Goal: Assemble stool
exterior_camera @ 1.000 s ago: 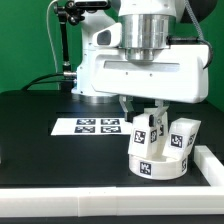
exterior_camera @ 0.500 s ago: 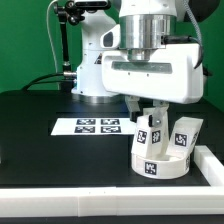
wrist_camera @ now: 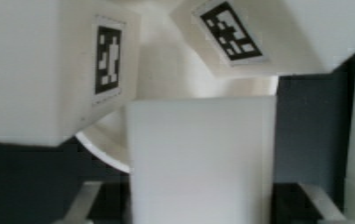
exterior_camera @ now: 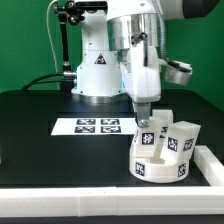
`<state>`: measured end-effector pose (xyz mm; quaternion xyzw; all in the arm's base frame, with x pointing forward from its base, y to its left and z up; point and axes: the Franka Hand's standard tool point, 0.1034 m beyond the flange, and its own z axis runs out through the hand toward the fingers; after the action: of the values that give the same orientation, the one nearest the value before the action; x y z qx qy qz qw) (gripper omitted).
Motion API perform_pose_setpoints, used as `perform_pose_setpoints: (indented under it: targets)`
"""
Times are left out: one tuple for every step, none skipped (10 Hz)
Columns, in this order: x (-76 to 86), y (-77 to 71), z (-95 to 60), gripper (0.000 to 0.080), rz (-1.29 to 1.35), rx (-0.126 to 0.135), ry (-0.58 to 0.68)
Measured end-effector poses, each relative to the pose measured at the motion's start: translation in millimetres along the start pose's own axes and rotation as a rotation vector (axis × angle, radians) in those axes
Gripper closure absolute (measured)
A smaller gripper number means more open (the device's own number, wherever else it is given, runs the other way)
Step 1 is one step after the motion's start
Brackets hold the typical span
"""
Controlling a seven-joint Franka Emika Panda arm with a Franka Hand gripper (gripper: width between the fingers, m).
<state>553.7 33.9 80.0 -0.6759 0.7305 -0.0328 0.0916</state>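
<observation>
Between the jaws of the gripper stands a leg on the seat

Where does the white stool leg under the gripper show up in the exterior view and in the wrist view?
Exterior view: the white blocky stool leg stands on the white round ring-like seat, right below the gripper, near the view's right.
Wrist view: the same leg fills the middle as a plain white block; the fingers are visible at the bottom, on either side of it.
Shared landmark: the neighbouring tagged leg.
</observation>
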Motion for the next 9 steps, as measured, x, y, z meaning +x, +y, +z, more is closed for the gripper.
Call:
perform_pose_setpoints:
  targets:
    - [1.0,0.2,0.0,0.0462,0.094,0.009,-0.015]
    - [1.3,0.2,0.0,0.0462,0.156,0.012,-0.023]
    - [0.2,0.3,0.1,0.0462,0.214,0.011,-0.024]
    - [0.3,0.4,0.1,0.0462,0.210,0.011,-0.024]
    - [-0.1,0.2,0.0,0.0352,0.204,0.010,-0.024]
    - [-6.0,-4.2,-3.7,0.0212,0.137,0.002,-0.023]
    - [-11.9,-7.8,-7.8,0.0212,0.117,0.003,-0.027]
    - [-17.2,-10.4,-12.6,0.0163,0.099,0.011,-0.034]
    - [-15.2,-9.7,-11.4,0.0163,-0.015,0.012,-0.031]
